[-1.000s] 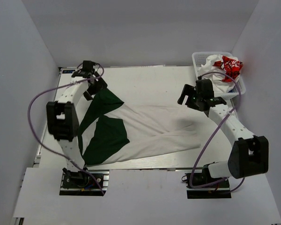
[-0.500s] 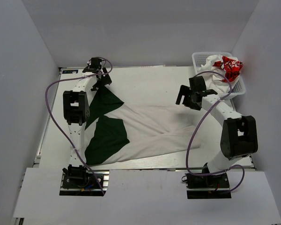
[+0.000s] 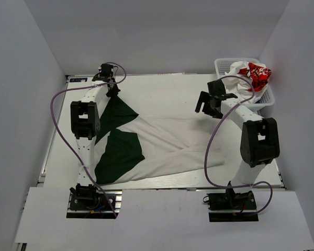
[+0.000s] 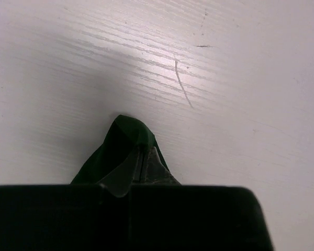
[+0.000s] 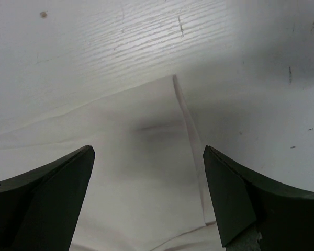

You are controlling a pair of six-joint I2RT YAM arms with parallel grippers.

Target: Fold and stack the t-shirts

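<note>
Left hand (image 3: 113,89) has gone from wide open to pinched shut on the dark green sleeve tip of the off-white t-shirt (image 3: 167,144), upper left of the top view; the right arm has drawn its elbow inward. Right hand (image 3: 208,103) hovers fully open over the shirt's pale hem corner, right of centre, gripping nothing. Shirt lies spread and rumpled across the counter (image 3: 162,91); the white t-shirt with red print (image 3: 254,73) sits in the basket (image 3: 220,65), upper right.
</note>
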